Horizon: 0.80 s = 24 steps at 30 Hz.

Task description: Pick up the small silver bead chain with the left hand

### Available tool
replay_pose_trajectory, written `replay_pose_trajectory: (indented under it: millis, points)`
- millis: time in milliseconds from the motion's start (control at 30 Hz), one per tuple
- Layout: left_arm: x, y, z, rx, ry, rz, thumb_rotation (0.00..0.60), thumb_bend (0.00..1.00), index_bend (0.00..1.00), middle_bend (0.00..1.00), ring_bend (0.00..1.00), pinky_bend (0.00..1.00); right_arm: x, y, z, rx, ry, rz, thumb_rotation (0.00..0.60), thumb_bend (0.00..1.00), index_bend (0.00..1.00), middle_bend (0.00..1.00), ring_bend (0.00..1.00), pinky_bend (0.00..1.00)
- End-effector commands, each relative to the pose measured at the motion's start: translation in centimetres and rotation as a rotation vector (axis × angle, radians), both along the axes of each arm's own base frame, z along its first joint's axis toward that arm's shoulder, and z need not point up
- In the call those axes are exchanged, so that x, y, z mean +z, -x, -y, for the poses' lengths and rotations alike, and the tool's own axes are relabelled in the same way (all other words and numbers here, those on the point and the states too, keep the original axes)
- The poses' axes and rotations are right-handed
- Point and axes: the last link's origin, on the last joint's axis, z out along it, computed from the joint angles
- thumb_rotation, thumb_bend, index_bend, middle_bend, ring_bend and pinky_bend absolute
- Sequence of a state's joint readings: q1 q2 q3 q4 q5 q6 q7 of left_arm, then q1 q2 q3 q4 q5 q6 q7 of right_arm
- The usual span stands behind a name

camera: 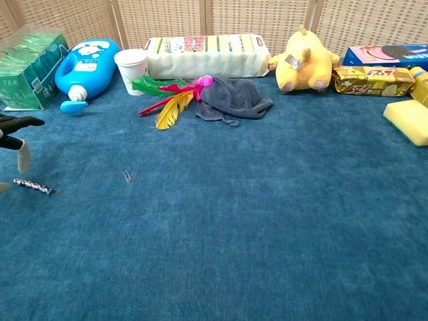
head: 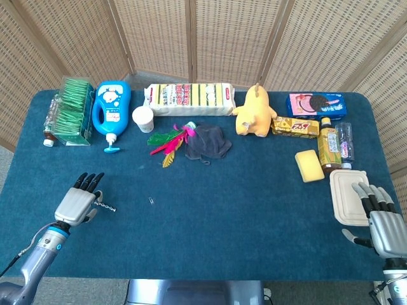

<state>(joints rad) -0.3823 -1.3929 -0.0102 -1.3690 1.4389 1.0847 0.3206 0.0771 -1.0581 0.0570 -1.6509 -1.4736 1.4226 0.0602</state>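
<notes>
The small silver bead chain (head: 107, 206) lies flat on the blue tablecloth near the front left; in the chest view the bead chain (camera: 33, 186) sits at the left edge. My left hand (head: 79, 202) hovers right over its left end with fingers apart, holding nothing; the chest view shows the left hand's dark fingers and pale tips at the frame's edge above and beside the chain. My right hand (head: 381, 219) is held open above the table at the front right beside a white lidded box (head: 348, 197).
A tiny paper clip (head: 151, 201) lies right of the chain. Along the back stand a green tea box (head: 72, 110), a blue bottle (head: 112, 107), a paper cup (head: 143, 118), feathers (head: 166, 144), a grey cloth (head: 206, 141) and a yellow plush (head: 254, 112).
</notes>
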Motion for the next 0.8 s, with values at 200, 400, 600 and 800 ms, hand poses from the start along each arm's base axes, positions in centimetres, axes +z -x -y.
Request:
replay_pose_trajectory:
  millis: [200,400,600,800]
  points:
    - [-0.54,0.07,-0.57,-0.009,-0.003,-0.044,0.600,0.60,0.44,0.00,0.00,0.00,0.04,0.02,0.02,-0.003,-0.001,0.006,0.600,0.00,0.00,0.00,0.00,0.00]
    - [-0.81,0.29,-0.71,-0.008,-0.004,-0.066,0.600,0.60,0.44,0.00,0.00,0.00,0.18,0.04,0.03,-0.004,0.002,0.012,0.600,0.00,0.00,0.00,0.00,0.00]
    - [-1.00,0.60,-0.77,0.002,0.000,-0.071,0.600,0.60,0.44,0.00,0.00,0.00,0.23,0.01,0.03,-0.003,0.001,0.017,0.600,0.00,0.00,0.00,0.00,0.00]
    - [-1.11,0.63,-0.74,0.004,-0.001,-0.071,0.600,0.60,0.44,0.00,0.00,0.00,0.32,0.06,0.07,-0.007,0.004,0.028,0.600,0.00,0.00,0.00,0.00,0.00]
